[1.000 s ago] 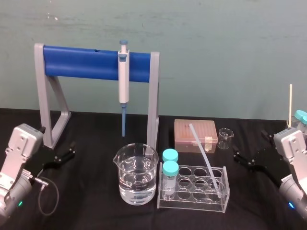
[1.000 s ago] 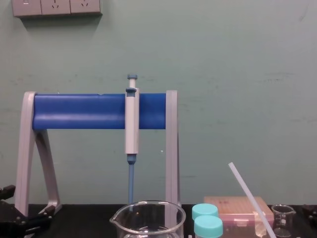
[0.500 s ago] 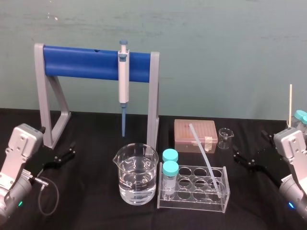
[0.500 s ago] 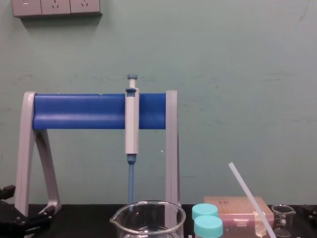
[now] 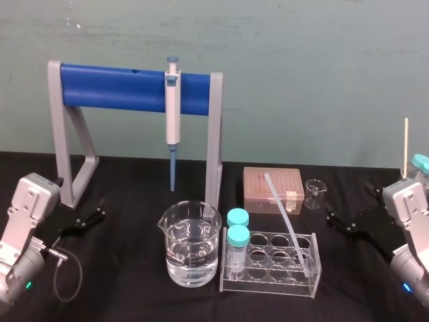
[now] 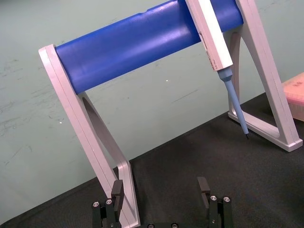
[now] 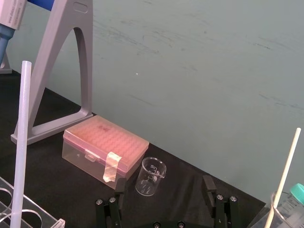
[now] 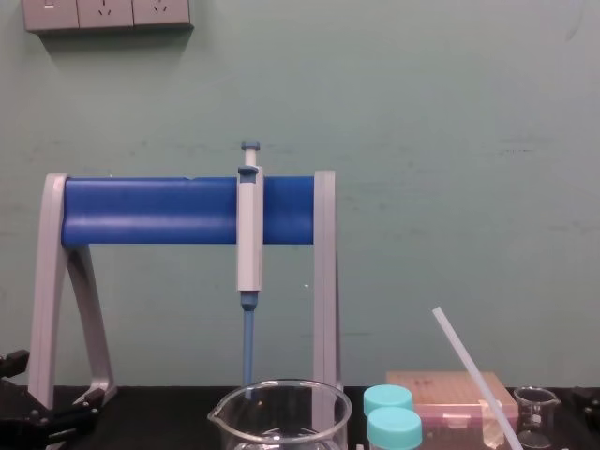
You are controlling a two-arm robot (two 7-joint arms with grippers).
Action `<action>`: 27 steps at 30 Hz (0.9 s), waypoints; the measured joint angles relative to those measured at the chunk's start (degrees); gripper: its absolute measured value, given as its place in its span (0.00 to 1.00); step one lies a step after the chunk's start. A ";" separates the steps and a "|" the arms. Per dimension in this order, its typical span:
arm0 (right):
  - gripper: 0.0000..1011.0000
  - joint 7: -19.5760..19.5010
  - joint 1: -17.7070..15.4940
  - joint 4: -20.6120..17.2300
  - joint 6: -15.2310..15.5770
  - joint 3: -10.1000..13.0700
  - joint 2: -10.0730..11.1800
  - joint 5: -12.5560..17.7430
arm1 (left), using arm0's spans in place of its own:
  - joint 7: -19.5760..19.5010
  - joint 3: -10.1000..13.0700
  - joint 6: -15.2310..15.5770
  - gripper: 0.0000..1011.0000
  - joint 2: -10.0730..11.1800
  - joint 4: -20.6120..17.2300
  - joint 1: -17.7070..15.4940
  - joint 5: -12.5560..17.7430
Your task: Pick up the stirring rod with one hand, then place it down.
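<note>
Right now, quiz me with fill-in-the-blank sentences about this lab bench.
The stirring rod leans with its lower end in the clear ____.
The pipette hangs from a ____ bar.
Beside the big beaker stand ____ teal-capped vials.
The left gripper and right gripper both have jaws ____.
Answers: rack; blue; two; open.

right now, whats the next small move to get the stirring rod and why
Probably ease the right gripper toward the upper half of the stirring rod. Its jaws are open and empty, the rod leans untouched in the test tube rack nearby, and the left gripper sits parked at the far left.
</note>
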 joint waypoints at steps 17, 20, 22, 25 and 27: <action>0.99 0.00 -0.11 -0.63 -1.56 1.05 -0.88 -1.78 | 0.00 0.00 0.00 0.99 0.00 0.00 0.00 0.00; 0.99 -0.57 0.00 -1.27 -2.76 1.46 -1.49 -2.83 | 0.00 0.00 0.00 0.99 0.00 0.00 0.00 0.00; 0.99 -0.72 0.12 -1.86 -3.81 1.59 -1.98 -3.63 | 0.00 0.00 0.00 0.99 0.00 0.00 0.00 0.00; 0.99 -0.56 0.20 -2.83 -5.18 1.50 -2.37 -4.57 | 0.00 0.00 0.00 0.99 0.00 0.00 0.00 0.00; 0.99 -0.04 0.20 -3.36 -6.00 1.23 -2.44 -5.15 | 0.00 0.00 0.00 0.99 0.00 0.00 0.00 0.00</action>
